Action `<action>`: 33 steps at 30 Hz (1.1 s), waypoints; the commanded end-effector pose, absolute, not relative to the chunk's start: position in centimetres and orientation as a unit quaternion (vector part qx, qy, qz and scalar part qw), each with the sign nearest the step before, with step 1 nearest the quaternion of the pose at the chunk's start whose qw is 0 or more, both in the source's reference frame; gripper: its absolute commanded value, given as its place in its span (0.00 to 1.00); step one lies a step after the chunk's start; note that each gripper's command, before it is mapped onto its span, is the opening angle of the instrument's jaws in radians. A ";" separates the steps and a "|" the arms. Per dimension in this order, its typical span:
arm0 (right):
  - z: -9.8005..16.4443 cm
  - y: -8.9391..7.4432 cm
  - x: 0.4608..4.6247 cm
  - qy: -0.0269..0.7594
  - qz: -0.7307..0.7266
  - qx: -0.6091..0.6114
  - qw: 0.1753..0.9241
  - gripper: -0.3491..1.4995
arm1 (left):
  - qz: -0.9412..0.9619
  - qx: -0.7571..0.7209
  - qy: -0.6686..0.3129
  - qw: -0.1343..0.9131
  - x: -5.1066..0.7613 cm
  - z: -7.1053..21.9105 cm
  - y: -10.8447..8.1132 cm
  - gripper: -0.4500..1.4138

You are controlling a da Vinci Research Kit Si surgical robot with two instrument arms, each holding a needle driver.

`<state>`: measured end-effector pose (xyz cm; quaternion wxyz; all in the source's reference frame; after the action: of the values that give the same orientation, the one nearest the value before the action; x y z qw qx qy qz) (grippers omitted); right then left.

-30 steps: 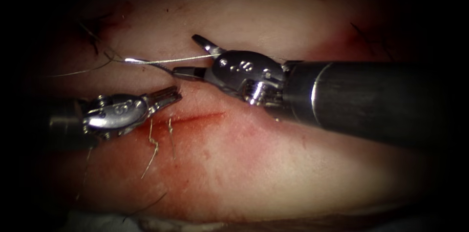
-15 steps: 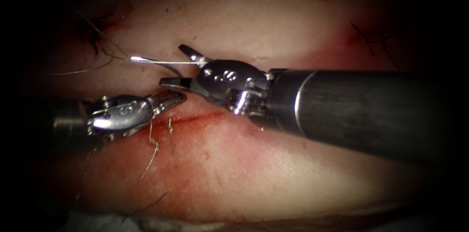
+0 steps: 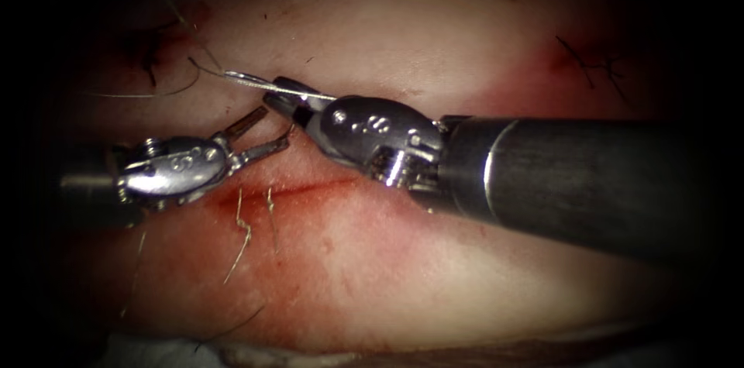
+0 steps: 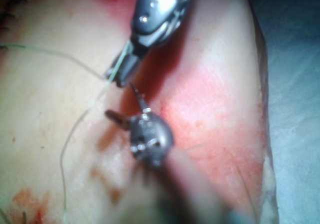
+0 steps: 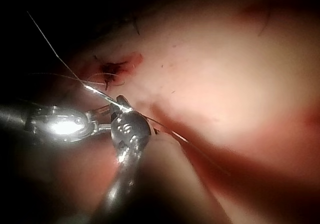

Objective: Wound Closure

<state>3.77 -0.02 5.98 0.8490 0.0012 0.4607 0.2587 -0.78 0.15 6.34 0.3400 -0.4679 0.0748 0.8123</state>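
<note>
The right tool (image 3: 288, 98), entering from three o'clock, had its jaws closed on the needle (image 3: 260, 82) near one end. The needle lay clear of the tissue (image 3: 434, 283), above the cut (image 3: 291, 190), its long axis running almost level from three towards nine o'clock, its free end pointing to nine o'clock. Thread (image 3: 167, 93) trailed from it towards nine o'clock. The left tool (image 3: 267, 132) stood just beside it at seven o'clock, jaws parted and holding nothing.
</note>
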 end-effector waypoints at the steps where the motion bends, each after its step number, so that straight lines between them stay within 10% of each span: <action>1: 6.0 -0.1 3.67 0.455 0.259 0.021 0.852 0.00 | 0.763 -0.555 0.034 0.329 -0.77 6.3 0.1 0.61; 8: 6.0 -0.2 3.42 0.459 0.264 0.055 0.846 0.00 | 0.693 -0.652 -0.074 0.298 -0.63 6.3 0.0 0.77; 14: 6.1 -0.5 3.38 0.483 0.241 0.130 0.832 0.00 | 0.683 -0.573 -0.304 0.337 -0.61 6.4 -0.1 0.68; 33: 6.9 -0.8 3.30 0.568 0.256 0.306 0.720 0.00 | 0.719 -0.498 -0.385 0.295 -1.12 6.8 -0.5 0.61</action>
<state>3.25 -0.83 6.83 0.7078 0.3221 0.5800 0.2427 -1.07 -0.40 6.78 0.2941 -0.4976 -0.3831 0.7205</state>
